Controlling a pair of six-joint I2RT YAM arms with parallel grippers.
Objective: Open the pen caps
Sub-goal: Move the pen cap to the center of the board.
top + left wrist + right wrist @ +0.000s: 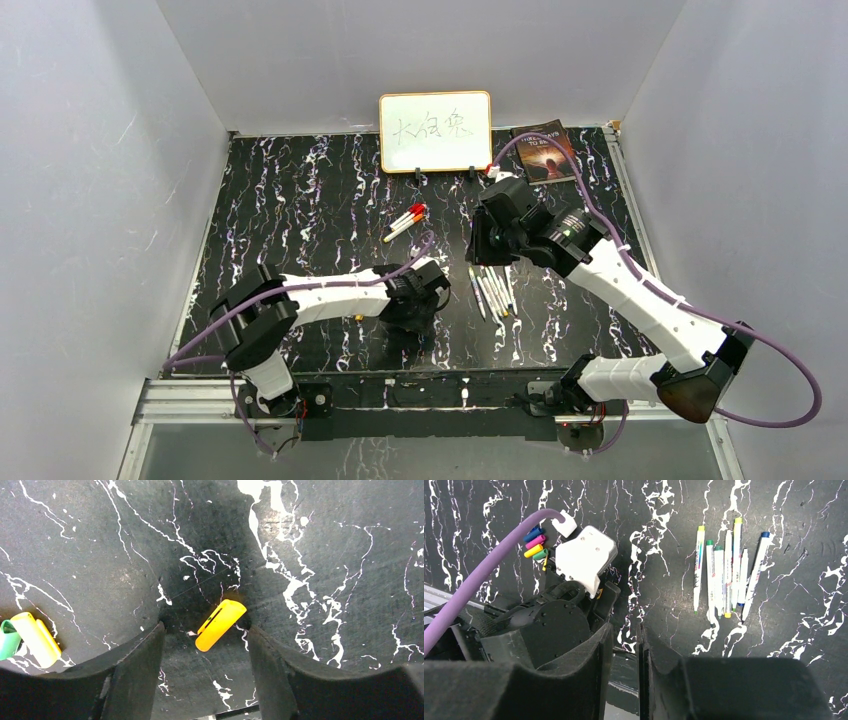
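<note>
Between the left jaws, spread apart, lies a stubby orange cap, clip showing; right jaws almost together.

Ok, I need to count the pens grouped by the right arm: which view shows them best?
Right wrist: the pens lie side by side, each barrel distinguishable. Top external shows them tiny; left wrist shows none.

White arm links, black joints, purple cables, black fingers.

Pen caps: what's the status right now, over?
Left gripper open over a loose orange cap. Right gripper nearly shut, empty. Three capped pens not yet opened. Nothing in the way.
</note>
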